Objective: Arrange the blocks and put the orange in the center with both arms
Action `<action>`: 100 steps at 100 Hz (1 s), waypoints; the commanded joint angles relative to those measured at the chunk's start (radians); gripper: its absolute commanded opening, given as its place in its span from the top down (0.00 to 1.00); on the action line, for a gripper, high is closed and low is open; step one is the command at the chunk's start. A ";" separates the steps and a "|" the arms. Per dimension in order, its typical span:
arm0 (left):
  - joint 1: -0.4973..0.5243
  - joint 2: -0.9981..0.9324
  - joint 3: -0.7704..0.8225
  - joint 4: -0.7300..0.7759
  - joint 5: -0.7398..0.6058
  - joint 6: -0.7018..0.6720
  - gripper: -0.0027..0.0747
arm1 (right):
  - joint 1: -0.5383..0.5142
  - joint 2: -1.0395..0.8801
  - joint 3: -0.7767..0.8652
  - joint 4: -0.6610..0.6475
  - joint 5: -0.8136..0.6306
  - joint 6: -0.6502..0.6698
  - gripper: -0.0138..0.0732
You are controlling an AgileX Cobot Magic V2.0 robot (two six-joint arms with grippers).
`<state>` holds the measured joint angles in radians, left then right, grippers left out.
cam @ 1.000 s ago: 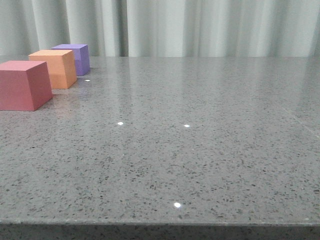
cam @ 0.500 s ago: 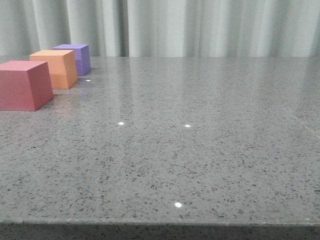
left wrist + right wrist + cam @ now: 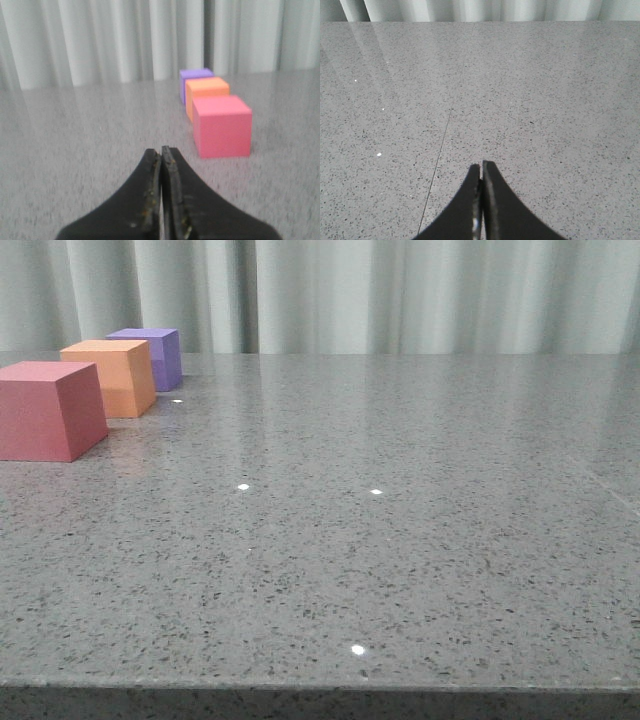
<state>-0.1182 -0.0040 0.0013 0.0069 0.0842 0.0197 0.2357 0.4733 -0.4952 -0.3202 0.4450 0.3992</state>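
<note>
Three cubes stand in a row at the far left of the table in the front view: a red-pink cube [image 3: 50,410] nearest, the orange cube [image 3: 110,377] in the middle, a purple cube [image 3: 152,355] farthest. The left wrist view shows the same row: red-pink [image 3: 221,126], orange [image 3: 206,88], purple [image 3: 195,76]. My left gripper [image 3: 161,150] is shut and empty, short of the red-pink cube and to its side. My right gripper [image 3: 481,163] is shut and empty over bare table. Neither gripper shows in the front view.
The grey speckled stone table [image 3: 380,520] has its front edge at the bottom of the front view. A thin seam line [image 3: 442,145] runs across the table in the right wrist view. Pale curtains [image 3: 400,290] hang behind the table.
The cubes shift very slightly to the right in the front view; otherwise nothing has visibly changed.
</note>
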 commanded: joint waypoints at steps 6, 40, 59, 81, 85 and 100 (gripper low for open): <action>0.004 -0.036 0.020 0.003 -0.097 -0.012 0.99 | -0.006 0.000 -0.027 -0.011 -0.077 -0.005 0.97; 0.004 -0.036 0.043 0.007 -0.129 -0.012 0.99 | -0.006 0.000 -0.026 -0.011 -0.076 -0.005 0.97; 0.004 -0.036 0.043 0.007 -0.129 -0.012 0.99 | -0.006 0.000 -0.026 -0.011 -0.076 -0.005 0.97; 0.004 -0.036 0.043 0.007 -0.129 -0.012 0.99 | -0.006 0.000 -0.026 -0.011 -0.077 -0.005 0.97; 0.004 -0.036 0.043 0.007 -0.129 -0.012 0.99 | -0.006 0.000 -0.026 -0.011 -0.077 -0.005 0.97; 0.004 -0.036 0.043 0.007 -0.129 -0.012 0.99 | -0.006 0.000 -0.026 -0.011 -0.077 -0.005 0.97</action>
<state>-0.1182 -0.0040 0.0034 0.0144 0.0392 0.0178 0.2357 0.4733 -0.4933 -0.3202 0.4429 0.3992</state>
